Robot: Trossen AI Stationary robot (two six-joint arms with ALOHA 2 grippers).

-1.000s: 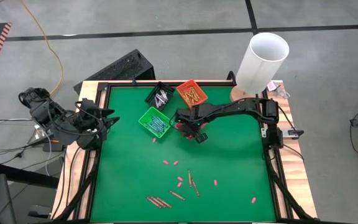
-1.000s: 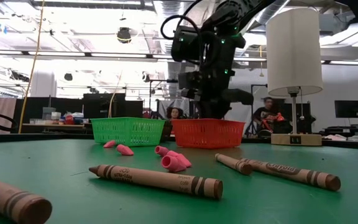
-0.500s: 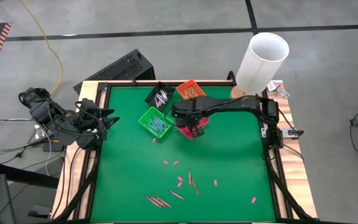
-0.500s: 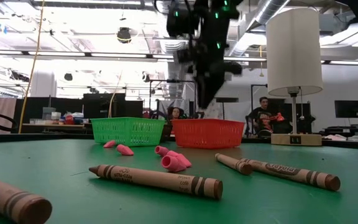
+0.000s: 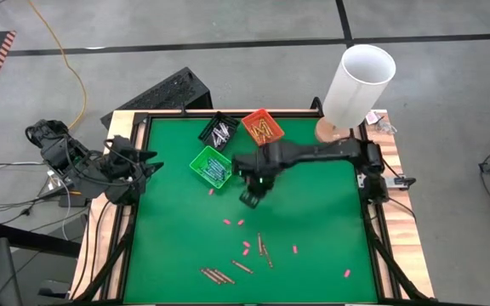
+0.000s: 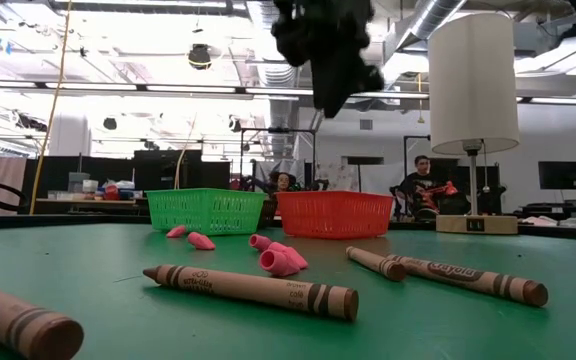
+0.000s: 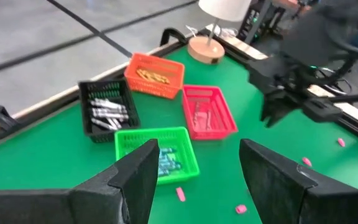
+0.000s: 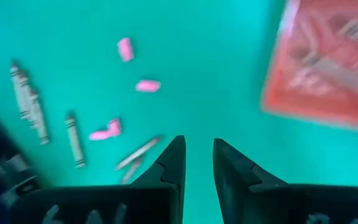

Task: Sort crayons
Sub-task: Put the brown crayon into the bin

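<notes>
The brown crayons [image 5: 228, 270] are lying on the bench [image 5: 313, 221] toward its front edge, well apart from the right end effector [image 5: 251, 197], which is hovering empty, fingers slightly parted, arm reaching across beside the green bin [image 5: 210, 166]. The left end effector [image 5: 149, 167] is waiting open at the bench's left edge.

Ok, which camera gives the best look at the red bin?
The left wrist view: the red bin shows whole, with its contents. The right wrist view shows it blurred, the low view only a side wall, and the high view has the right arm covering it.
</notes>
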